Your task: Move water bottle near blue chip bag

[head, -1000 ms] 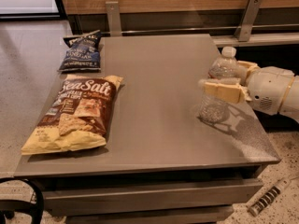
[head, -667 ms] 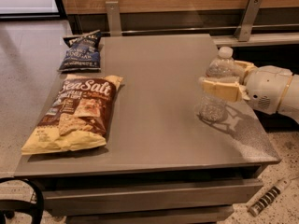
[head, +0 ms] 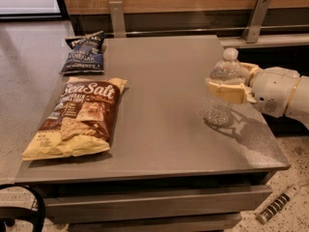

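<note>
The water bottle (head: 221, 108) is clear and ribbed with a white cap; it stands upright on the right side of the grey table (head: 164, 110). My gripper (head: 227, 83) comes in from the right and its cream fingers (head: 226, 92) are closed around the bottle's upper body. The bottle's base looks to rest on the tabletop. The blue chip bag (head: 84, 53) lies flat at the table's far left corner, well apart from the bottle.
A larger brown and yellow "Sea Salt" bag (head: 77, 117) lies on the table's left side, in front of the blue bag. Two metal brackets (head: 255, 18) stand on the wooden wall behind. A drawer front sits below the tabletop.
The gripper and the bottle's top have shifted slightly left, still on the right side of the table. Nothing else has moved.
</note>
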{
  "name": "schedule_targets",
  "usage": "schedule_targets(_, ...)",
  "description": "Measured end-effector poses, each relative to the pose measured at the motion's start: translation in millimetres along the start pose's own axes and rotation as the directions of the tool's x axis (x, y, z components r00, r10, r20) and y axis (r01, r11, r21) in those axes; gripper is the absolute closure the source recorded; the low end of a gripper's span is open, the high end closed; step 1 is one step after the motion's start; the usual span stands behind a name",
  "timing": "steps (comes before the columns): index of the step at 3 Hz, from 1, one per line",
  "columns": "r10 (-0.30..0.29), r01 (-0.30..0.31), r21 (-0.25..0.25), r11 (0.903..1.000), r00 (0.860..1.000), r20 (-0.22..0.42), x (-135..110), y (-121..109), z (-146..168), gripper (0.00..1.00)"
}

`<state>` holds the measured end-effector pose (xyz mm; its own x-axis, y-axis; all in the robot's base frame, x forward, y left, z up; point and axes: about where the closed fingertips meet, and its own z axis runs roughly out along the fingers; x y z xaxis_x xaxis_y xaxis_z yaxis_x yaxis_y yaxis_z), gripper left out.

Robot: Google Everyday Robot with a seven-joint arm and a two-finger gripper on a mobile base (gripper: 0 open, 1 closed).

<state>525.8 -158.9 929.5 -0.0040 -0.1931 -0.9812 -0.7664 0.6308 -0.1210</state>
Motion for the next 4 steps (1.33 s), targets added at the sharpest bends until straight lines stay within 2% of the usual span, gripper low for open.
schedule_targets(1,-0.009,0.009,0.004,1.0,1.0,-0.028,-16.7,-16.5,6.9,1.0)
schedule_targets(2,-0.028,0.03,0.025,0.9992,0.997,-0.067,-51.0,-47.8,21.3,1.0)
schedule_targets(3,-0.046,0.05,0.065,0.9966,0.997,-0.059,-96.7,-73.7,57.6,1.0)
schedule_targets(4,-0.04,0.042,0.109,0.9931,0.999,-0.017,-119.9,-88.4,97.6,1.0)
